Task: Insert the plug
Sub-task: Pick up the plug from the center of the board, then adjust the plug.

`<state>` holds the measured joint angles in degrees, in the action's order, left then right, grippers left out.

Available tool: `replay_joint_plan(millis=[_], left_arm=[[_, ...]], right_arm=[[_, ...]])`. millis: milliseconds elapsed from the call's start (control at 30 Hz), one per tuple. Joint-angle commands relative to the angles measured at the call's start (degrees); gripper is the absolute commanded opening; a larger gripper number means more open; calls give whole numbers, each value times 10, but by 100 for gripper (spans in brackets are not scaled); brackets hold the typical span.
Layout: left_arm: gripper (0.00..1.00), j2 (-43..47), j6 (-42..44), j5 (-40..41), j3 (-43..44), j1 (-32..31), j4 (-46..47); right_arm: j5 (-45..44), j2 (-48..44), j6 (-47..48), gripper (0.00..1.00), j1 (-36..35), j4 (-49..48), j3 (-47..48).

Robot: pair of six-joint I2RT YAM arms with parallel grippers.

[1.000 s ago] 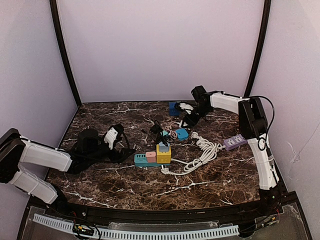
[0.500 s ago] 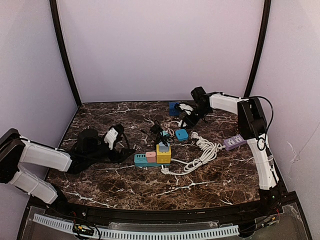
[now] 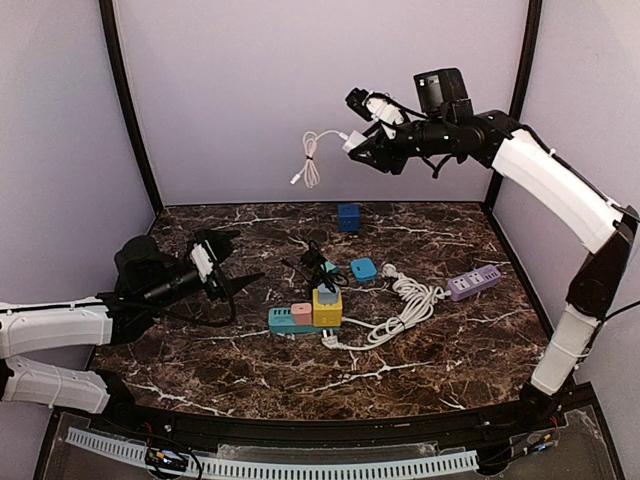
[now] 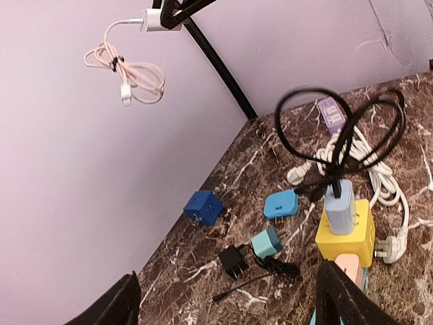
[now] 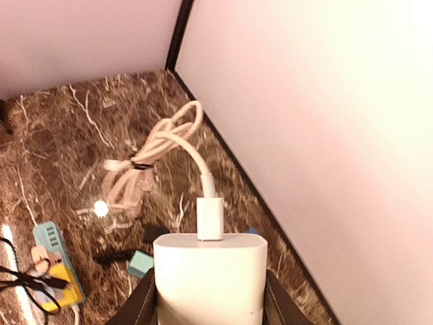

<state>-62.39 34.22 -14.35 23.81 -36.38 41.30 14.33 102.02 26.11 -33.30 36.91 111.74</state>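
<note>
The room is a box of pale lilac walls (image 3: 250,90) with black posts in the corners, so you have plenty of air above but hard limits at the sides. The dark marbled table (image 3: 200,370) looks hard and smooth. Anything you press on there may slide, and its middle is crowded with cords and small adapters.

Your right arm is raised high near the back wall, well above the table. The right gripper (image 3: 368,148) is clamped on the white charger (image 5: 210,274), one finger on each flat side, as the right wrist view shows. Your left gripper (image 3: 245,258) hovers well above the left of the table. Its fingers are spread wide with nothing between them, and it points toward the power strip (image 3: 283,321).

That teal strip lies near the middle of the table, with yellow and pink blocks already sitting on it, and its left end looks free. It is probably light, so it may shift under a push. Your idle left gripper could steady it.

The charger is a stiff, glossy plastic block, likely light and a little slippery. Keep the grip on its broad faces, away from the prongs, which you cannot see here.

Its thin cable (image 3: 310,160) dangles in a tied bundle. It is soft and will swing, so lower it slowly to avoid snagging the clutter.
</note>
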Motion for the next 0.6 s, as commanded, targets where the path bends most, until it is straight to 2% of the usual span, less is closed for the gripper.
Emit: replay_joint_plan(millis=[0, 100, 167, 233, 333, 433, 567], left_arm=[[78, 57, -80, -15, 67, 13, -100], [78, 109, -171, -33, 108, 28, -184], [78, 142, -263, -65, 125, 46, -223], [78, 173, -311, -119, 135, 65, -255], [78, 211, -335, -199, 139, 77, -313], [78, 245, -376, -183, 130, 79, -364], [77, 263, -394, -190, 116, 79, -368]], right_arm=[[-120, -26, 38, 0, -115, -54, -47], [-192, -47, 84, 0, -183, -108, -90], [-221, -53, 108, 0, -218, -143, -112], [-235, -56, 132, 0, -250, -173, -131], [-245, -49, 165, 0, -288, -204, -151], [-255, -36, 206, 0, -324, -220, -164], [-260, -17, 248, 0, -366, -240, -174]])
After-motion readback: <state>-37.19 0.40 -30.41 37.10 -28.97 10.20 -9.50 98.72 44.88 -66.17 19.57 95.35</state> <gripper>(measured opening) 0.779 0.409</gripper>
